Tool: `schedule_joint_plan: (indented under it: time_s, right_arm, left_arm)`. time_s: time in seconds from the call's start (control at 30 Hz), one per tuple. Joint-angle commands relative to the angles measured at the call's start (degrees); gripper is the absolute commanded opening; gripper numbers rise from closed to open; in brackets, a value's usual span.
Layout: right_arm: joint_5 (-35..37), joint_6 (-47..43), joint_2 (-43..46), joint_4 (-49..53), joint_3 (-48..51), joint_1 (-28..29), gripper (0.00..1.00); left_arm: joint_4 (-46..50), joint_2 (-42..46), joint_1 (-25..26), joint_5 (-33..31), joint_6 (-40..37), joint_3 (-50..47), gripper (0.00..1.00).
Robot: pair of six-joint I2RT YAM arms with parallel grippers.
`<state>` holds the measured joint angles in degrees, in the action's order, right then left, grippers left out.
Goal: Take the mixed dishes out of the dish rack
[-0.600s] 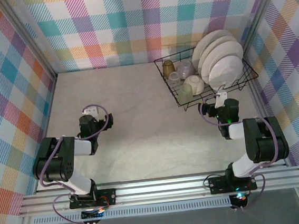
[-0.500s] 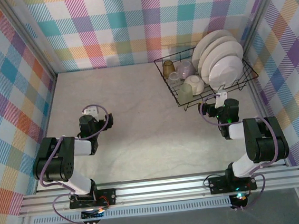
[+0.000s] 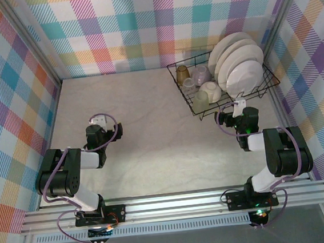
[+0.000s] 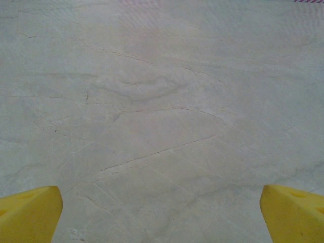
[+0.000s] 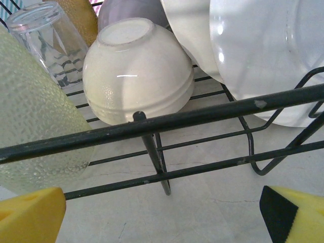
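The dish rack [image 5: 202, 114] sits far right on the surface [image 4: 162, 101]. Right jaws, wide and empty, face its near rail; going in low could snag it and topple the plates [image 5: 263, 50]. Left jaws gape empty too.

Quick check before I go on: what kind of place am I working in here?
Probably a staged test booth, not a real kitchen: plaid-printed walls, an aluminium frame rail, and a dish rack on a marble-look table.
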<state>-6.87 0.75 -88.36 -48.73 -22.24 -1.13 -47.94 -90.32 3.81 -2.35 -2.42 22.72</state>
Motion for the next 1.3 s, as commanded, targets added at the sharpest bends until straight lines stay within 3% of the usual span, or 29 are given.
schedule_joint_plan:
  time_s: [0.0,0.23,0.4,0.6,0.67,0.73,0.87,1.0,1.1,1.17,1.27]
  right_arm:
    - [0.02,-0.76,0.03,-0.23,-0.96,0.29,0.99]
    - [0.04,-0.67,0.02,-0.21,-0.97,0.24,0.99]
    - [0.02,-0.58,-0.06,-0.31,-0.96,0.25,0.99]
    - [3.03,0.54,-0.06,-0.22,-1.02,0.21,0.99]
    - [3.36,0.76,0.18,-1.11,-0.56,0.23,0.99]
    - [8.58,3.33,3.23,0.29,0.29,-0.03,0.99]
    - [9.82,3.54,13.32,11.99,-2.08,-0.05,0.99]
    - [20.44,16.51,22.35,24.36,-5.30,-0.08,0.99]
    - [25.68,24.88,26.24,34.85,-9.66,-0.17,0.99]
    - [31.32,36.55,28.20,45.23,-12.51,-0.28,0.99]
    - [29.33,42.64,31.54,51.46,-14.57,-1.81,0.99]
  left_arm:
    - [-0.84,-0.20,-0.65,1.38,-0.38,1.10,1.00]
    - [-0.93,-0.16,-0.67,1.07,-0.21,1.10,1.00]
    - [-4.15,-0.02,-0.89,-6.11,3.08,-0.82,1.00]
    - [-4.06,1.14,-1.15,-5.05,2.89,-1.06,1.00]
    - [0.07,5.16,-1.05,-5.62,2.82,-0.66,1.00]
    - [3.56,9.55,-1.06,-8.00,3.58,-0.68,1.00]
    - [14.21,18.83,-0.95,-13.44,6.05,2.18,1.00]
    - [27.75,26.28,-0.91,-16.25,9.53,7.71,1.00]
    - [37.11,31.79,-0.87,-18.35,18.12,10.74,1.00]
    - [43.80,34.19,-0.83,-17.79,22.66,13.76,1.00]
    - [56.53,34.66,-0.80,-14.66,26.24,20.97,1.00]
